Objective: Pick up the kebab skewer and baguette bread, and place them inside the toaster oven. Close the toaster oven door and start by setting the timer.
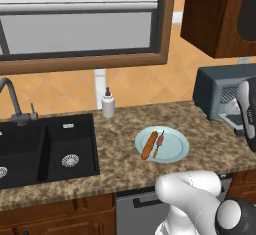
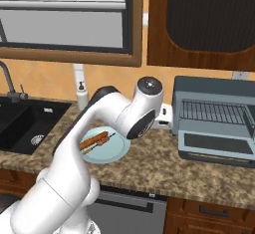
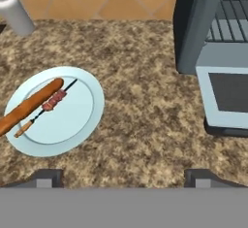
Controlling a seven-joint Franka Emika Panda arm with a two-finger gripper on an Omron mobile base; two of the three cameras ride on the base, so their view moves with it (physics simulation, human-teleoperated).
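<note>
Claw [image 3: 124, 173]: fingers stand wide apart and empty above bare counter [image 3: 145, 110], between the plate and the oven; nothing is held.

Kebab skewer [image 3: 51, 103] and baguette bread [image 3: 29, 108] both lie on the pale blue plate [image 3: 85, 120], toward its left half in the hand view; they lie side by side, the skewer just beside the loaf and apparently touching it along part of its length, though the picture is too coarse to be sure.

Toaster oven [image 2: 214, 121] stands at the right end of the counter; the toaster oven door [image 2: 214, 146] hangs open and flat toward the counter's front edge, wire rack exposed.

Hazards, as judged:
- The two items lie so close that fingers closing on the thin skewer may catch the loaf as well, or nudge it off the plate's rim;
- The skewer is slim and lies low on the plate; a grasp on the stick may slip, and a descent too deep would strike the plate and shift it;
- The lowered door juts into the approach path; a low carry from the plate could clip its edge;
- An item set too shallow on the rack would foul the door on closing.
</note>
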